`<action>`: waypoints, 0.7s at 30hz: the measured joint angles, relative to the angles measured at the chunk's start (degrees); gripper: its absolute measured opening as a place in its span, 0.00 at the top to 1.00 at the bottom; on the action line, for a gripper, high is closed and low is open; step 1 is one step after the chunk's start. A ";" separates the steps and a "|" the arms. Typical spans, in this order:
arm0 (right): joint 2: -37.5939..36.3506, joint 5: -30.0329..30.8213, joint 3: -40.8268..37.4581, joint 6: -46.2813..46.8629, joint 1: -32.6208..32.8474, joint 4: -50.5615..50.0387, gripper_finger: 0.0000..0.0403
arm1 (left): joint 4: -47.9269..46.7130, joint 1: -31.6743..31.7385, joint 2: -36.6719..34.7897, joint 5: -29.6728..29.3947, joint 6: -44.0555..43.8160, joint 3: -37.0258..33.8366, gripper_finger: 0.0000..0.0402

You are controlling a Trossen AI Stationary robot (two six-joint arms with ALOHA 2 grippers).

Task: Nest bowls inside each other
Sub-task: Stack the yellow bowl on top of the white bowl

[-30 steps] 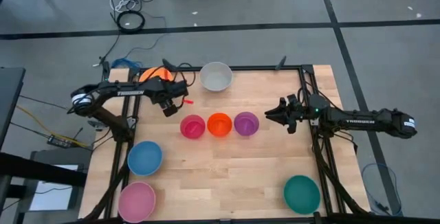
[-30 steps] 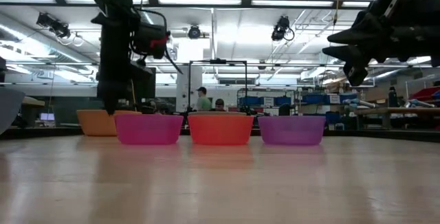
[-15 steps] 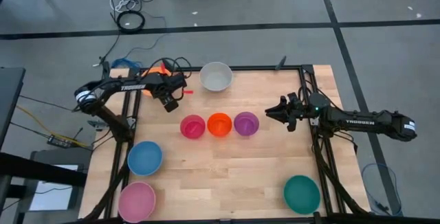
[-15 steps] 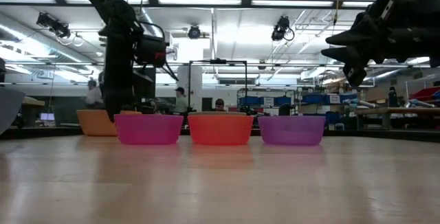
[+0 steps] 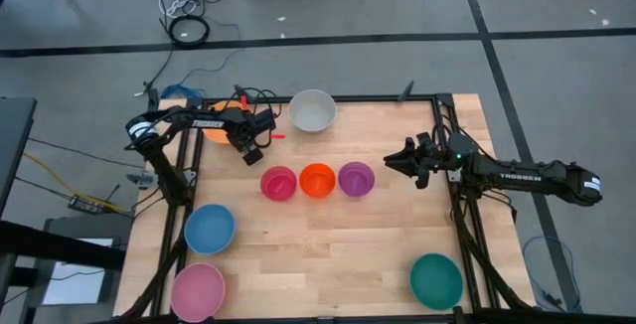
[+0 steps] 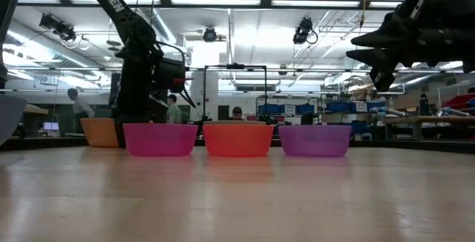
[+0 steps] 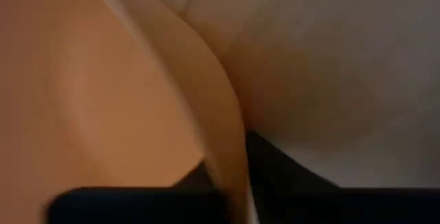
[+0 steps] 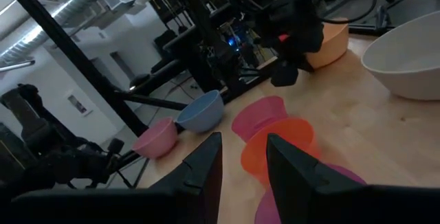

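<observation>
Right now I have the left hand (image 5: 245, 146) down at the far left corner of the worktop (image 5: 328, 244), and my wrist camera there shows its fingers clamped on the rim of the orange bowl (image 7: 103, 100), one finger inside the wall and one outside. From above, a good part of that bowl shows on both sides of the arm.

My right hand (image 5: 392, 162) hangs above the worktop on the right side, just beside the purple bowl (image 5: 356, 178), with its fingers (image 8: 199, 172) apart and nothing between them.

Across the middle I see the three small bowls in a row, close side by side: the magenta bowl (image 5: 279, 183), the red-orange bowl (image 5: 317, 180) and the purple one. The grey-white bowl (image 5: 312, 110) sits at the far edge, just beside the left hand. On the near left, the blue bowl (image 5: 209, 229) and the light pink bowl (image 5: 197, 291) sit close together, the pink one nearest the corner. The teal bowl (image 5: 436, 279) stands alone at the near right corner.
</observation>
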 joint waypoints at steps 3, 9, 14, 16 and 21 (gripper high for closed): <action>0.00 0.00 0.00 -0.01 0.00 0.00 0.75 | -0.03 -0.01 -0.20 0.38 -0.35 0.06 0.97; 0.00 0.30 0.00 -0.02 -0.02 0.00 0.75 | -2.33 -1.57 -0.20 3.00 -0.40 3.10 0.99; 0.00 0.35 0.00 0.37 -0.74 -0.02 0.75 | -7.60 -3.16 -0.20 3.66 -0.42 9.39 0.99; 0.00 0.35 0.00 0.41 -0.99 -0.02 0.75 | -9.67 -4.23 -0.20 4.35 -0.25 12.52 0.99; 0.00 0.15 0.00 0.76 -1.11 -0.09 0.75 | -13.96 -7.18 -0.22 5.97 1.75 22.51 0.99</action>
